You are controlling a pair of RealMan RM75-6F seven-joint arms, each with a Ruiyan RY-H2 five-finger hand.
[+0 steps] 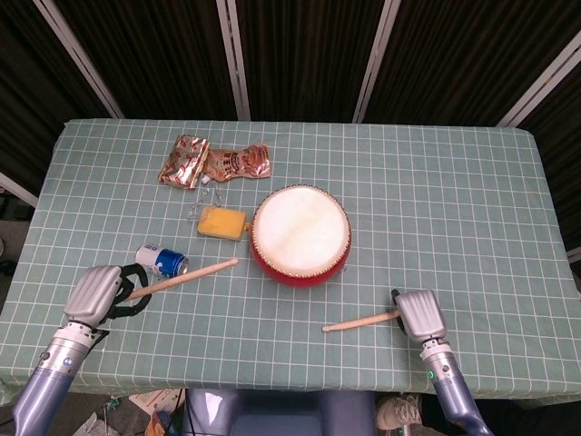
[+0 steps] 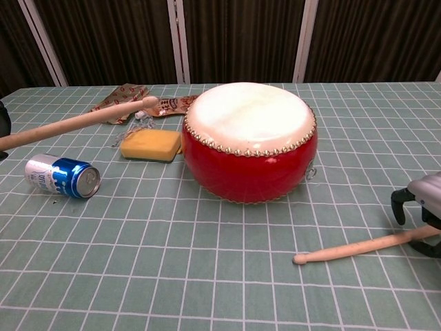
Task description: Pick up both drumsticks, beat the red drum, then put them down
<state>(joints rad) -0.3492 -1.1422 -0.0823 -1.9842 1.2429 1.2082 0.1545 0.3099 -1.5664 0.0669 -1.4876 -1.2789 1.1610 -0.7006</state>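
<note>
Covering the counter (image 1: 454,182): a pale green cloth gridded in white; dark panels with pale strips are seen behind.
Drum (image 1: 300,234): red body, cream skin, studded rim; stood near the counter's middle.
Left stick (image 1: 186,276): gripped by the left hand (image 1: 93,292) at the near-left edge; the tip is raised, pointed toward the drum.
Right stick (image 1: 361,320): laid on the cloth in front of the drum, its butt under the right hand (image 1: 420,314); whether it is gripped cannot be told.
Other things: a blue can (image 1: 162,260), a yellow sponge (image 1: 221,222) and snack packets (image 1: 214,163) are left of the drum.
</note>
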